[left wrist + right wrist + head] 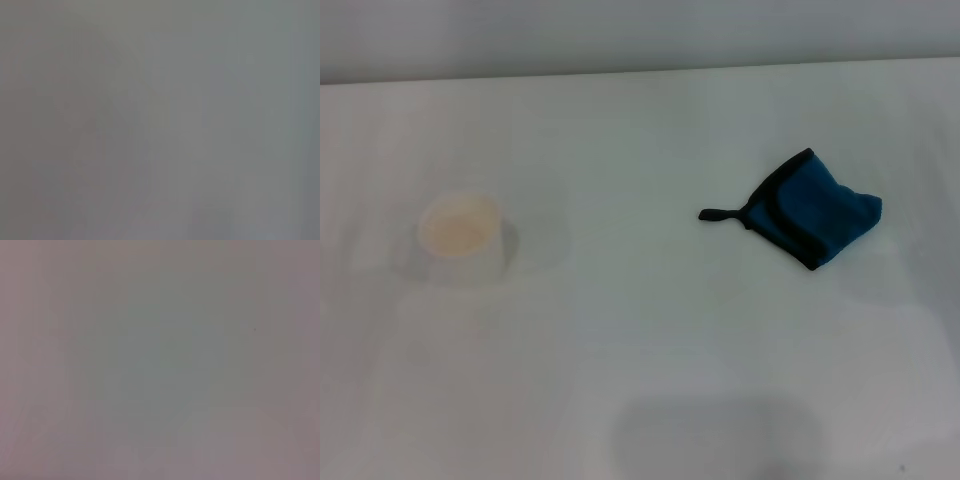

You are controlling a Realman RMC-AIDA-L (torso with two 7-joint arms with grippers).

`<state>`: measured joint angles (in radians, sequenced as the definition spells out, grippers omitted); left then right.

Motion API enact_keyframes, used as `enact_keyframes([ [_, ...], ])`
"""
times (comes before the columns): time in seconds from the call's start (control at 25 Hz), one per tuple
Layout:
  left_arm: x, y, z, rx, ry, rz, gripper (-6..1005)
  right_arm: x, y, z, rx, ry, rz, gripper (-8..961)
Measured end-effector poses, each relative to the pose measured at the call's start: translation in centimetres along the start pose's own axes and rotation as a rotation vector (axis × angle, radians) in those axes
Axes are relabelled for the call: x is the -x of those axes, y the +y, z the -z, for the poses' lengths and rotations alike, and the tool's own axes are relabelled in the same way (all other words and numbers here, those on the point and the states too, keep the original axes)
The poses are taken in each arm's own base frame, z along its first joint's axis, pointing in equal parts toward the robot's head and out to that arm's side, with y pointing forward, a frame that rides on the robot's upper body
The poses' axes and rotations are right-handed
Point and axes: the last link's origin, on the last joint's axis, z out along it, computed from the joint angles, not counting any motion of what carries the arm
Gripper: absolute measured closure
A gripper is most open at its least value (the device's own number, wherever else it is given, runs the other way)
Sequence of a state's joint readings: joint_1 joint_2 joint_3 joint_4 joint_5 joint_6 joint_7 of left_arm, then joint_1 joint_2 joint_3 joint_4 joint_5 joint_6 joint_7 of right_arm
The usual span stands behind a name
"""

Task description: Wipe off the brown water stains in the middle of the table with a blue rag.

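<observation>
The blue rag (815,208) lies folded and bunched on the right half of the white table (650,340), its black edging showing and its short black loop tab pointing left. No brown water stains show in the head view; the middle of the table looks plain white. Neither gripper appears in the head view. Both wrist views show only a blank grey surface with no fingers in them.
A white paper cup (462,236) with a pale tan inside stands on the left half of the table. The table's far edge (640,72) runs across the top of the head view, with a grey wall behind it.
</observation>
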<state>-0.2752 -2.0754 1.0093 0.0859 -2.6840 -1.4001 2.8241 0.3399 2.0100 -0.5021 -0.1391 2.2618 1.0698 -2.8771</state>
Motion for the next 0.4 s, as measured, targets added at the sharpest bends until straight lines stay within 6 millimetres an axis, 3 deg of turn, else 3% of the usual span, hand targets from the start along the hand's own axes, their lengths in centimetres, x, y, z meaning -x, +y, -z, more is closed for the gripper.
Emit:
enact_keyframes([
  [0.4,0.02,-0.17,-0.05,-0.013,-0.002,0.002,122,-0.14,0.37,-0.19,0.009,0.012,0.001,289],
])
